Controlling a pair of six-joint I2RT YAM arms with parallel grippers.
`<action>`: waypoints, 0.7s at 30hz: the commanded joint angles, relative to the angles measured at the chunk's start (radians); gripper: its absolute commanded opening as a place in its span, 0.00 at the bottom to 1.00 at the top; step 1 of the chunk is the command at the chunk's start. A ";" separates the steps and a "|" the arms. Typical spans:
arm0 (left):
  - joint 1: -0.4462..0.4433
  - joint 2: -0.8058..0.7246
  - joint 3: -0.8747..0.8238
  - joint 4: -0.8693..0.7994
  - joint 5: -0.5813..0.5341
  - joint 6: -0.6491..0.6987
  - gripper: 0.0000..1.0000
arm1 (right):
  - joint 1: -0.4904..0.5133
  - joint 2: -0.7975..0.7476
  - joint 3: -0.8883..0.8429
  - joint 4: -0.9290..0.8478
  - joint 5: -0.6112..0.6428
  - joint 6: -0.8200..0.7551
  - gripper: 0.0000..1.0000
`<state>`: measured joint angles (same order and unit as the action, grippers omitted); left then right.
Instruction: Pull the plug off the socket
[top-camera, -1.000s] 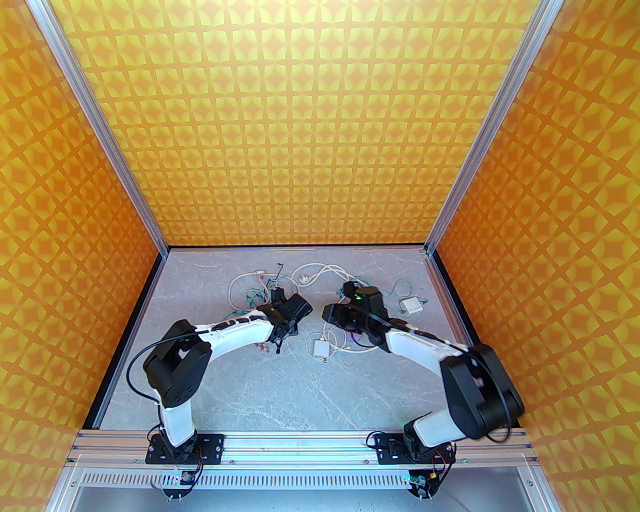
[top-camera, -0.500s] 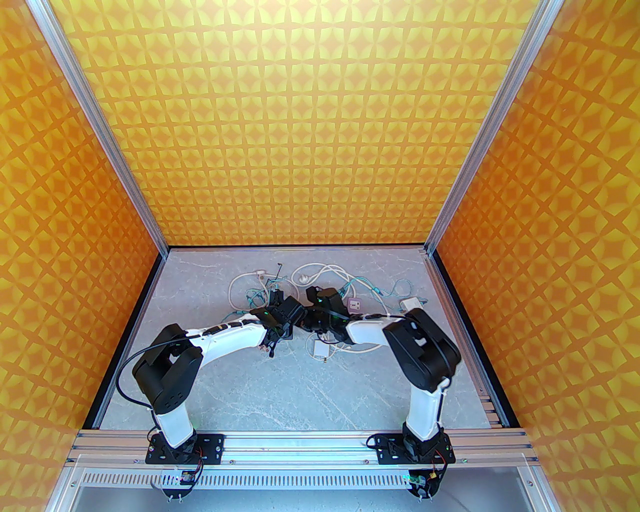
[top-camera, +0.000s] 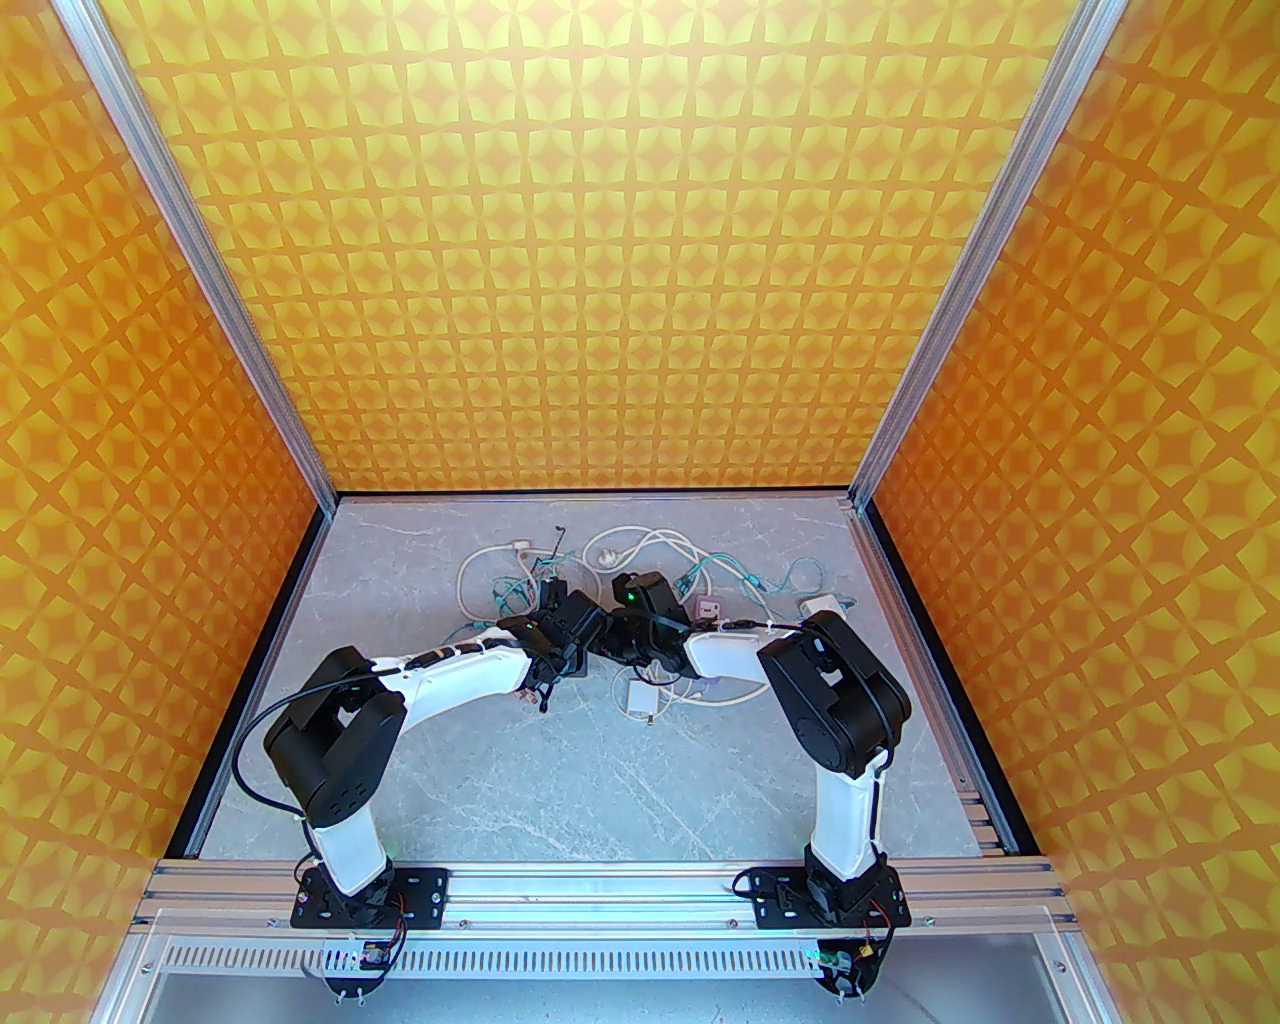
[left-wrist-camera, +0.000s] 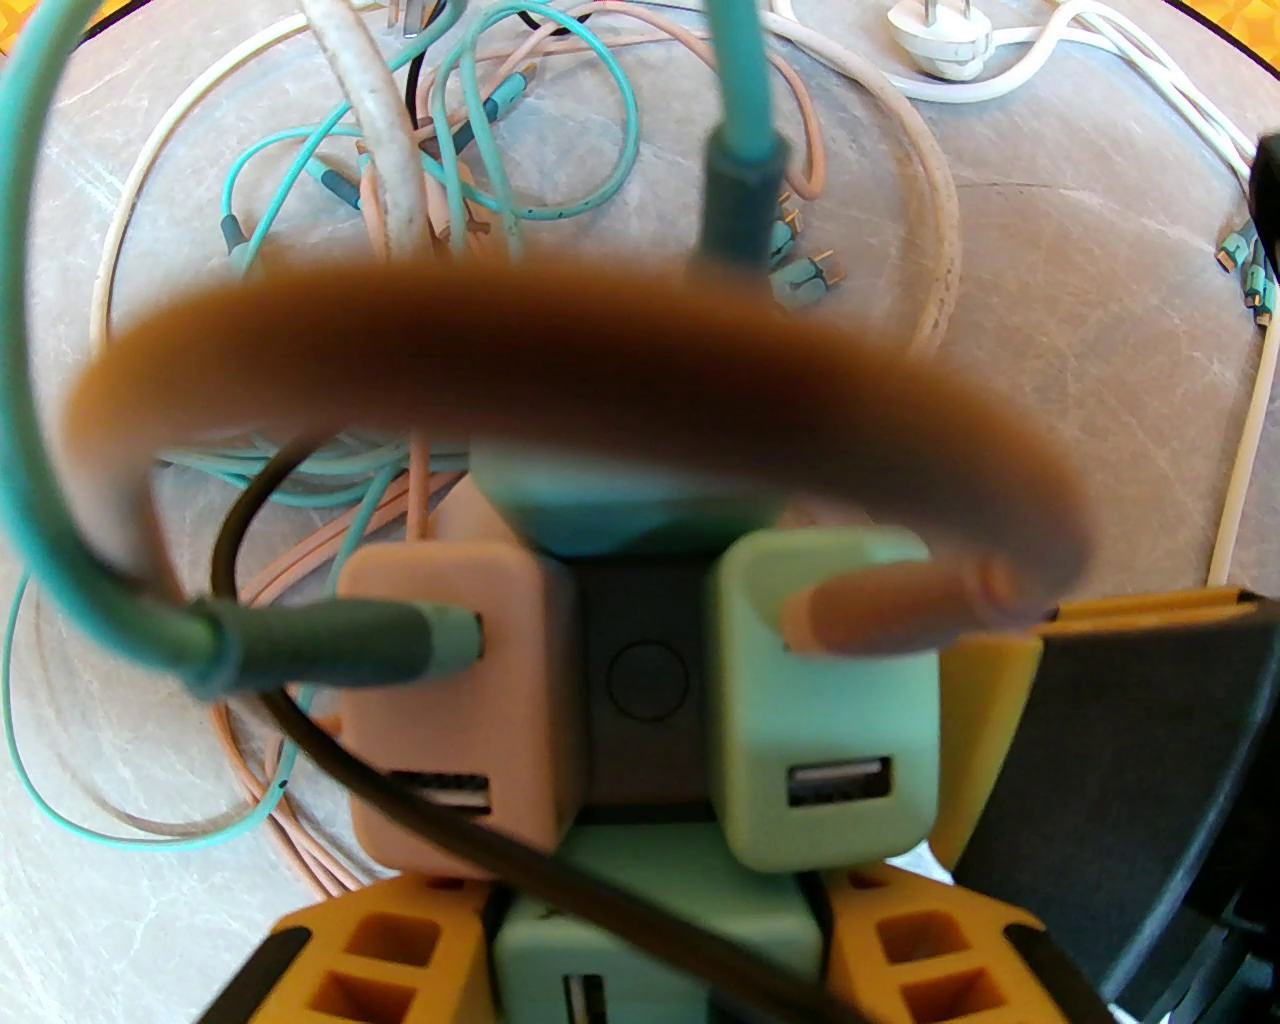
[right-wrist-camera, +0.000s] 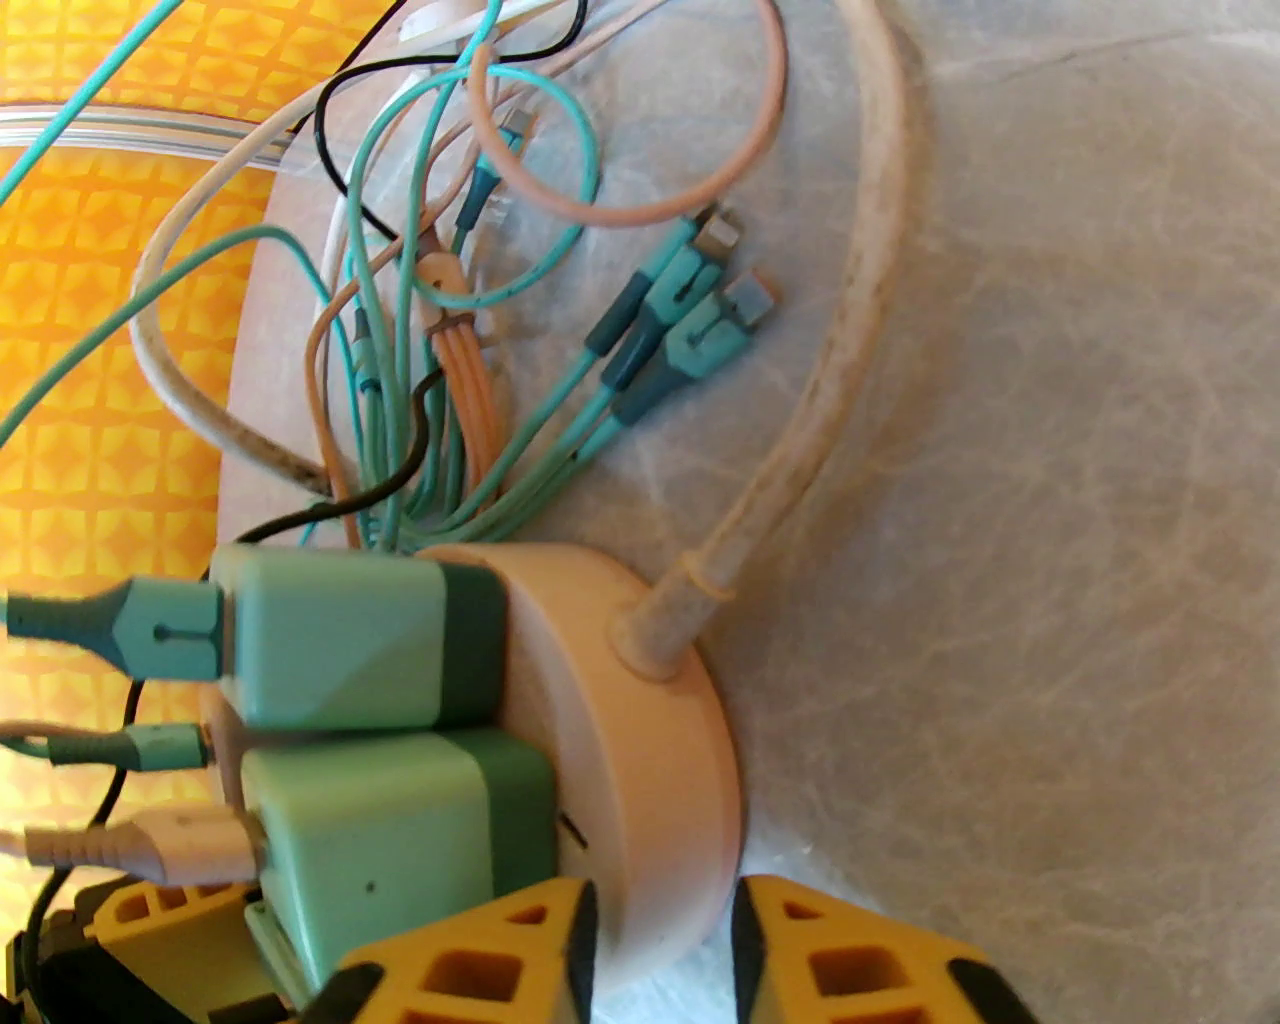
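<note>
Mint charger plug (left-wrist-camera: 690, 885) sits seated in the face of the round socket hub (right-wrist-camera: 640, 720), at the hub's edge nearest the left wrist camera, among several other chargers. The left gripper (left-wrist-camera: 655, 950) straddles it, yellow fingers (left-wrist-camera: 380, 950) narrowed against both flanks, so it looks gripped. On the hub's right side, the right gripper (right-wrist-camera: 660, 930) pinches the beige rim between nearly closed fingers, bracing it. Both holds seem made, and the extraction itself is still to come. I judge it calls for a straight pull away from the hub's face while the right arm holds firm, minding the black cable (left-wrist-camera: 330, 740) draped across the plug.
</note>
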<state>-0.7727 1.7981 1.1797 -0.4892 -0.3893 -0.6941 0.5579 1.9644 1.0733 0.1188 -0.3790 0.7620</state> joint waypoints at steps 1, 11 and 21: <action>0.003 -0.003 -0.011 0.040 0.029 0.013 0.39 | 0.000 0.040 0.040 -0.030 0.007 -0.014 0.32; 0.003 -0.015 -0.001 0.048 0.057 0.009 0.39 | 0.004 0.110 0.079 -0.112 0.020 -0.036 0.27; 0.040 -0.112 -0.002 0.043 0.139 -0.033 0.37 | 0.020 0.113 0.096 -0.222 0.118 -0.102 0.22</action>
<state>-0.7410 1.7821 1.1759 -0.4866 -0.3389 -0.6987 0.5667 2.0239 1.1839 0.0204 -0.3641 0.6956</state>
